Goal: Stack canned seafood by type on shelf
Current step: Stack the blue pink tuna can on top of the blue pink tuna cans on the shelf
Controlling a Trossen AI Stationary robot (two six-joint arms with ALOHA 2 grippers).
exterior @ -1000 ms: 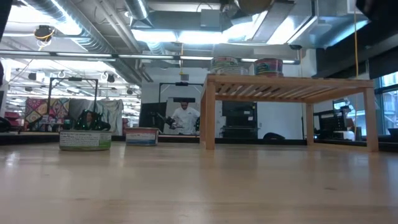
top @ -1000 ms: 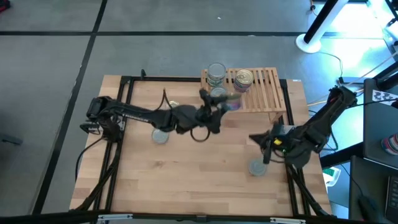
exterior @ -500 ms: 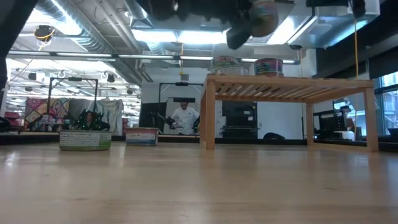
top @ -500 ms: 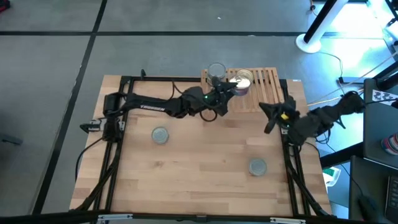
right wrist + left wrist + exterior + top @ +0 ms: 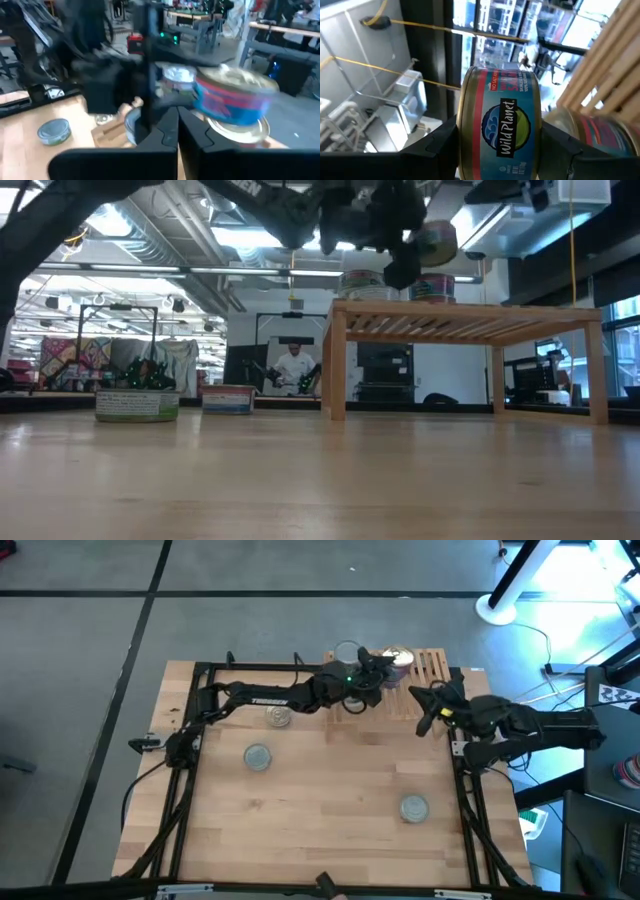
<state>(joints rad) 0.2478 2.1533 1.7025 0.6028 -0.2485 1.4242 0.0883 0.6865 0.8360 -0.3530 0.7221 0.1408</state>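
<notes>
I see the shelf (image 5: pixel 420 680) at the table's far edge, right of centre. My left gripper (image 5: pixel 497 150) hangs above its left part, fingers pinching a red-and-blue can (image 5: pixel 501 125) by its top and bottom, just over another can (image 5: pixel 432 286) standing there. My right gripper (image 5: pixel 177 127) waits at the shelf's right, fingers pressed together.

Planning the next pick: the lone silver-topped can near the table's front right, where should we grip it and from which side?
Grip the silver-topped can across its curved side wall, coming straight down from above. It lies flat, lid up, low and round, with bare table all around it, so the fingers should fit on either side. The right gripper looks nearer.
</notes>
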